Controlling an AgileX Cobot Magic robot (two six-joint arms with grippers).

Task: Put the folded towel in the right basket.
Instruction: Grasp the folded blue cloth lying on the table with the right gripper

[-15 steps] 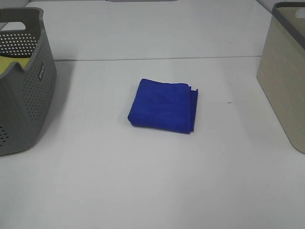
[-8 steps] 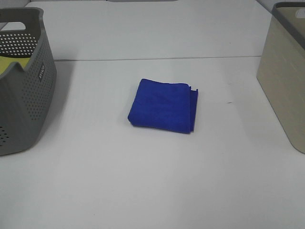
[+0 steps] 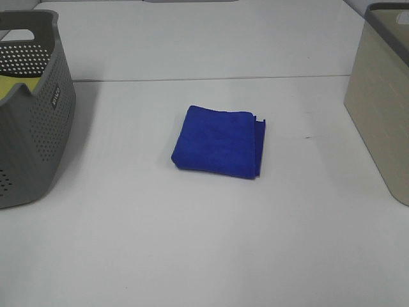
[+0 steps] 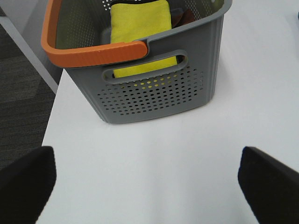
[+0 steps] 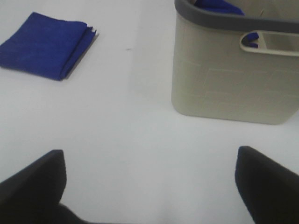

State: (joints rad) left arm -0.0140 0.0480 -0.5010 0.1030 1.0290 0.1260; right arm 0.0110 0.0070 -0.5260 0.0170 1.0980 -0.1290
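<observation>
Checked towel (image 3: 218, 141) against earlier views: recorded no shift, no arm over bench (image 3: 192, 243). Found towel folded, flat at mid-bench, well apart from right basket (image 3: 382, 109) and left basket (image 3: 32, 128). Found left fingers (image 4: 25, 179) spread wide, empty, facing left basket. Found right fingers (image 5: 32, 182) spread wide, empty, with towel ahead. Judged task not begun; reach and grasp outstanding.
</observation>
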